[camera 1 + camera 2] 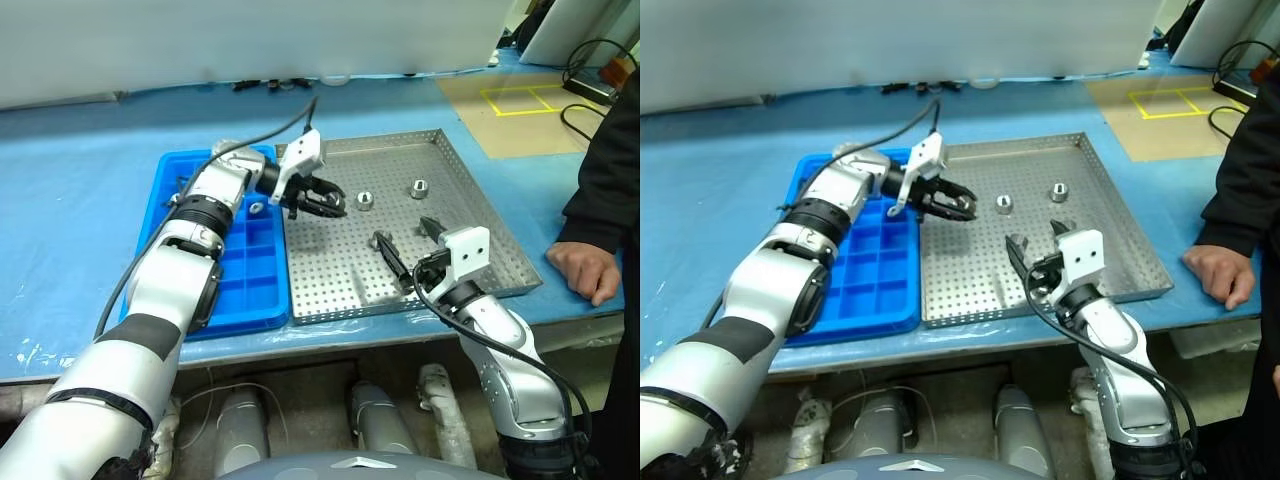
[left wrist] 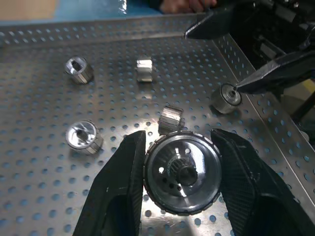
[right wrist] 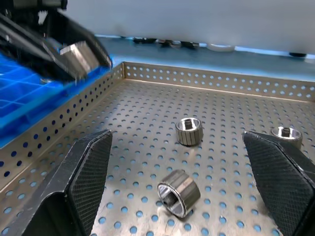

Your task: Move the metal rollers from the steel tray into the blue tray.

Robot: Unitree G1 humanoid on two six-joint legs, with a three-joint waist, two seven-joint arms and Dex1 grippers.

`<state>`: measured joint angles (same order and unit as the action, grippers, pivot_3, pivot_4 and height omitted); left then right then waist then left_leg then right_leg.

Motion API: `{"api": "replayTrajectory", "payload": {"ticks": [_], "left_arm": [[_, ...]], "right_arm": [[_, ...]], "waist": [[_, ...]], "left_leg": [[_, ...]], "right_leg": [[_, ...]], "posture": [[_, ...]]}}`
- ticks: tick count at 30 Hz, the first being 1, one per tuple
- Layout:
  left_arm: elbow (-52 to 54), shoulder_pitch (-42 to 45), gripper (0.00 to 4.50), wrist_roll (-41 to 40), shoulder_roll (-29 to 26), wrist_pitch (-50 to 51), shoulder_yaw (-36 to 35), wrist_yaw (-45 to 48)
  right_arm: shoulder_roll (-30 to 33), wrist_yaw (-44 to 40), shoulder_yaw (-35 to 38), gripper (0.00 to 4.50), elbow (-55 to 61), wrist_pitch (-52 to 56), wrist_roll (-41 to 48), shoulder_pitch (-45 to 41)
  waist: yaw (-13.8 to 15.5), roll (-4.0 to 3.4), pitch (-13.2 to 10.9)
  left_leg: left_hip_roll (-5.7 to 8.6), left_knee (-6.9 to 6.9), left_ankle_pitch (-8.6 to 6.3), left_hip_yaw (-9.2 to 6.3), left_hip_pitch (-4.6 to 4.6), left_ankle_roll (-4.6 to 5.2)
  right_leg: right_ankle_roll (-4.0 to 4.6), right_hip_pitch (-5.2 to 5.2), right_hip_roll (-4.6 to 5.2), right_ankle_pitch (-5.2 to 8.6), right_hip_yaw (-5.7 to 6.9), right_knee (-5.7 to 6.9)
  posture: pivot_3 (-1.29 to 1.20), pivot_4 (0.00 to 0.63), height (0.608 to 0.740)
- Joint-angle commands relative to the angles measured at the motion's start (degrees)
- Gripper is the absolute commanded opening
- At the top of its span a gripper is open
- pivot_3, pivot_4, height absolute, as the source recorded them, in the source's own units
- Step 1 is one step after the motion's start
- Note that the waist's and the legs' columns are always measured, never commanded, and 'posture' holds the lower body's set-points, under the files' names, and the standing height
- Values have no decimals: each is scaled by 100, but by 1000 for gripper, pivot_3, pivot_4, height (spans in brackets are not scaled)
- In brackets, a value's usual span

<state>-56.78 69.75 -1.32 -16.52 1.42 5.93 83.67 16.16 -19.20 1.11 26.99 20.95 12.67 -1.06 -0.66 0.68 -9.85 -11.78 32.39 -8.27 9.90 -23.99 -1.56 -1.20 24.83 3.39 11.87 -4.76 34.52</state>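
Note:
My left gripper [image 1: 320,202] is shut on a shiny metal roller [image 2: 181,178] and hangs above the left part of the steel tray [image 1: 478,196], beside the blue tray [image 1: 250,272]. The right wrist view shows that held roller [image 3: 76,56] in the air near the tray's left rim. Several more metal rollers lie on the perforated floor, among them one [image 1: 365,198] and another [image 1: 418,187] toward the back, and two [image 3: 189,131] [image 3: 178,192] in front of my right gripper. My right gripper [image 1: 408,243] is open low over the tray's front right area, holding nothing.
A person in a dark sleeve stands at the right, a hand [image 1: 585,268] resting on the table edge beside the steel tray. Cables [image 1: 275,84] lie at the back of the blue table cover. One of the blue tray's compartments holds a metal roller.

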Motion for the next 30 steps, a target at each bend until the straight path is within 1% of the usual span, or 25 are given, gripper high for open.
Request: {"api": "replayTrajectory", "payload": {"ticks": [1,4,6,11,12,15,16,18,20,23,26,30], "left_arm": [[953,-269,1763,-408,-436,497,-366,-119],[2124,-892,1763,-674,-864,1170,-629,-437],[3139,-1517,1763,-866,-1168,1721,-851,-777],[5208,-2927,1763,-1329,-1690,2890,-1344,-1577],[5665,-3349,1763,-1412,-1792,3127,-1533,-1776],[6652,-4279,1763,-1651,-1946,3644,-1950,-2311],[6869,-4470,1763,-1730,-1966,3767,-2037,-2455],[7284,-4839,1763,-1896,-1962,3985,-2212,-2746],[7575,-5161,1763,-1943,-1835,4054,-2379,-3190],[7692,-5313,1763,-1858,-1642,3939,-2441,-3814],[7543,-5222,1763,-1727,-1304,3733,-2373,-4490],[7015,-5087,1763,-1399,-1192,3395,-2204,-5075]], "right_arm": [[96,-316,32,4500,-107,-158,212,-357],[135,-666,-156,4500,-342,-111,317,-818],[121,-942,-330,4500,-571,-58,388,-1211],[51,-1561,-671,4500,-1232,-53,531,-1959],[-12,-1737,-791,4500,-1481,-91,538,-2176],[-161,-2121,-995,4500,-2022,-203,552,-2641],[-194,-2201,-1020,4500,-2126,-228,557,-2733],[-259,-2341,-1059,4500,-2286,-262,564,-2880],[-319,-2471,-1102,4500,-2423,-275,570,-2985],[-351,-2599,-1118,4500,-2476,-250,580,-3023],[-361,-2669,-1122,4500,-2503,-232,563,-3025],[-366,-2630,-1097,4500,-2464,-196,530,-2998]], "waist": [[14,-3,-2],[35,-5,-3],[86,-5,-4],[421,-9,-6],[477,-9,-6],[642,-12,-7],[703,-13,-8],[858,-15,-9],[993,-17,-10],[1166,-19,-9],[1286,-20,-8],[1312,-20,-8]], "left_leg": [[-1,-3,2,0,1,-4],[-3,-8,6,0,2,-9],[-4,-11,9,-3,1,-14],[-22,-26,14,-14,0,-24],[-23,-26,14,-18,-4,-24],[-27,-32,18,-29,-12,-31],[-29,-32,22,-45,-22,-38],[-41,-32,27,-66,-44,-46],[-66,-30,34,-73,-60,-57],[-83,-26,48,-95,-86,-78],[-94,-21,58,-122,-106,-91],[-100,-20,76,-138,-113,-118]], "right_leg": [[3,1,-1,1,1,2],[8,3,-2,4,5,6],[16,3,-2,9,12,13],[43,2,-4,25,52,24],[46,3,-3,28,61,26],[54,4,3,35,90,27],[60,2,3,38,111,27],[70,3,5,45,156,29],[79,3,1,50,188,33],[86,1,1,54,231,38],[92,2,2,58,268,47],[96,2,2,60,289,65]], "posture": [[-216,150,740],[-134,150,740],[-32,150,740],[140,150,740],[199,150,740],[285,150,740],[301,150,740],[345,150,740],[366,150,740],[392,150,740],[396,150,740],[372,150,740]]}}
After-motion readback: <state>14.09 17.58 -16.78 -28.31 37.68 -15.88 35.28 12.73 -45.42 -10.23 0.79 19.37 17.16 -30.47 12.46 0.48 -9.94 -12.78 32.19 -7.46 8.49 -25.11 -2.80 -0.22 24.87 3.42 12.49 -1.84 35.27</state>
